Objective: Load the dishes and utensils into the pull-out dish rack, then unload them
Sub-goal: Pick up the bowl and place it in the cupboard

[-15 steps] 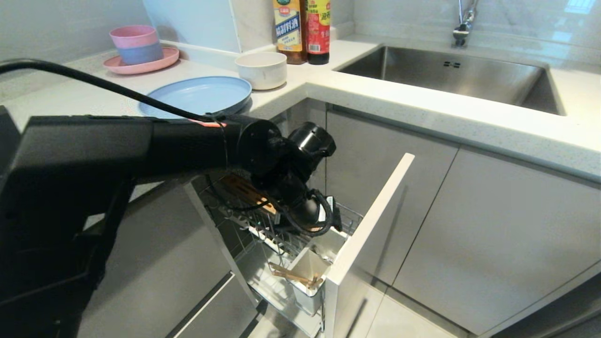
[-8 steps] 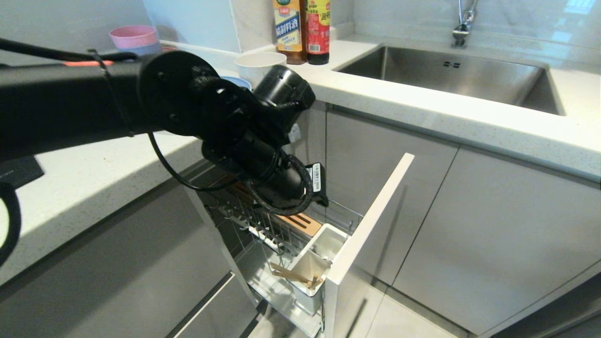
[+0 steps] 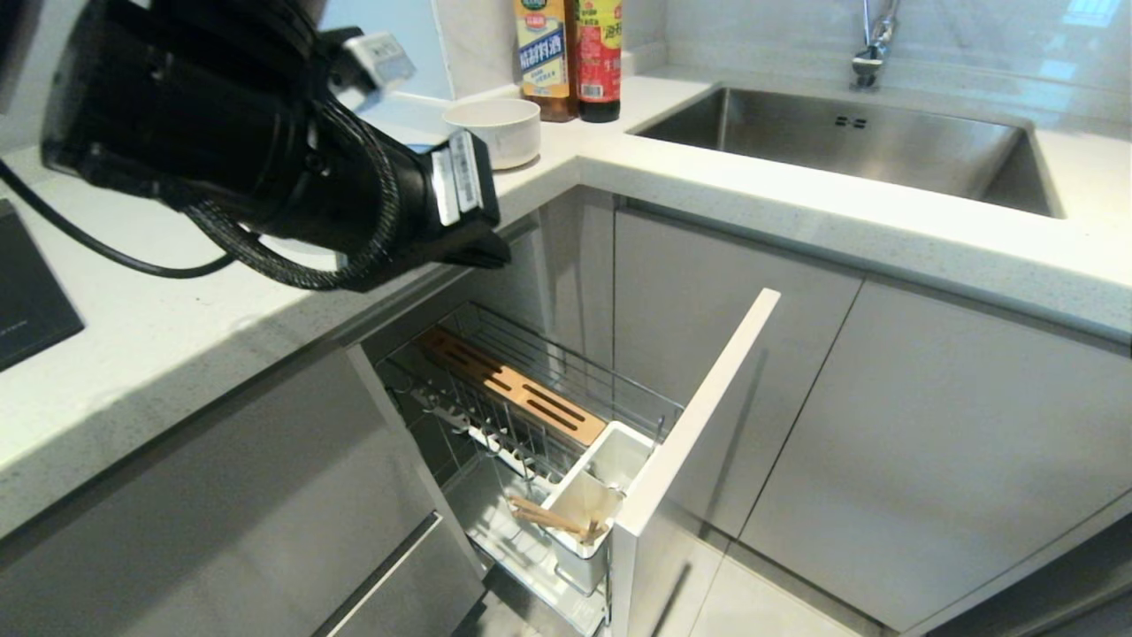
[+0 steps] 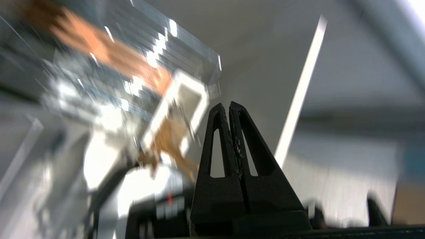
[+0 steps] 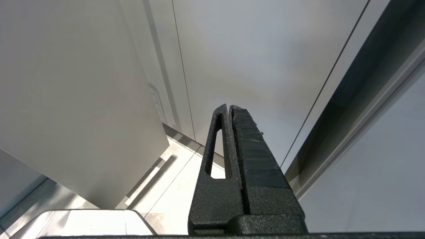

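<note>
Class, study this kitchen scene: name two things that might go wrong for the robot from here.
1. The rack stands pulled out below the counter, and the left gripper hangs shut above its back end; a careless descent might strike the wires or bamboo strip.
2. The chopsticks lie slanted across a white cup, not upright; they may be awkward to pinch and might slip. The bowl sits near the counter's corner, where a passing arm might nudge it.

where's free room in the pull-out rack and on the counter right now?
In the pull-out dish rack, the wire prongs beside the bamboo strip stand bare. The front cup holds the chopsticks. Bare counter runs between the sink and the bowl; the left gripper hangs by the counter's front edge, left of the corner.
</note>
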Robot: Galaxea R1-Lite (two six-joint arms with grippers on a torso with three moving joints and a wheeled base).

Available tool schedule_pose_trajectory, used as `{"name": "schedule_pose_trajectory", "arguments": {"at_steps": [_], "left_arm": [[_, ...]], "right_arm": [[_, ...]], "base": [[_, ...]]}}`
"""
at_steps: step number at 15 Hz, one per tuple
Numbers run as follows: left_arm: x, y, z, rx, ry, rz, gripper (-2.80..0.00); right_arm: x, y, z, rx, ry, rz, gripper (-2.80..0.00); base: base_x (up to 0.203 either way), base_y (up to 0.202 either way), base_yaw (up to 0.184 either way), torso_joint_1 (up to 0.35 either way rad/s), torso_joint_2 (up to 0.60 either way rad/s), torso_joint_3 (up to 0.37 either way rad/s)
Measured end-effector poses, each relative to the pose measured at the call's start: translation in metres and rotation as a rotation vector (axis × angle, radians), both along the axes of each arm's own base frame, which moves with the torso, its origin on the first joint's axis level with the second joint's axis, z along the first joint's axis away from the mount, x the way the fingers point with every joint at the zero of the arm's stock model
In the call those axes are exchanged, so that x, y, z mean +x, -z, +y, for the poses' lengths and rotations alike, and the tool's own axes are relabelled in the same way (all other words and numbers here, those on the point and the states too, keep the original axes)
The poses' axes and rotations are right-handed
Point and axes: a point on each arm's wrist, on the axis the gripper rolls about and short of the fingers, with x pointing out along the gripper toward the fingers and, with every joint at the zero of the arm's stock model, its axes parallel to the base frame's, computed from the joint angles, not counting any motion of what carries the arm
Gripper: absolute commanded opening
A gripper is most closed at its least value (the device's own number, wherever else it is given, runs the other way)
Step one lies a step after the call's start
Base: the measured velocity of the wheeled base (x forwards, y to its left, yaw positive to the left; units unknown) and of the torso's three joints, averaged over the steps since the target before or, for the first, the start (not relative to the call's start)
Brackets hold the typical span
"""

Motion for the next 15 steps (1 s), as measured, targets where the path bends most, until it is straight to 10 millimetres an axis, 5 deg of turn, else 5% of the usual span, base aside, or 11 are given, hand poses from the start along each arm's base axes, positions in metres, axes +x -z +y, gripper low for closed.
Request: {"name": "schedule_pose_trajectory", "arguments": {"at_steps": [6, 10, 15], "left_arm": [[0.037, -0.048, 0.036, -0.055, -0.107, -0.473, -2.8], [0.062, -0.041, 0.019, -0.024, -0.062, -0.564, -2.8], [0.034, -0.004, -0.032, 0.034, 0.152, -0.291, -2.8]], "right_arm": [[0.0, 0.0, 0.0, 0.0, 0.0, 0.0, -2.8], [0.0, 0.0, 0.0, 0.0, 0.0, 0.0, -2.8], [0.0, 0.0, 0.0, 0.0, 0.0, 0.0, -2.8]], "base": [[0.0, 0.0, 0.0, 0.0, 0.0, 0.0], [0.0, 0.0, 0.0, 0.0, 0.0, 0.0], [0.0, 0.0, 0.0, 0.0, 0.0, 0.0]]}}
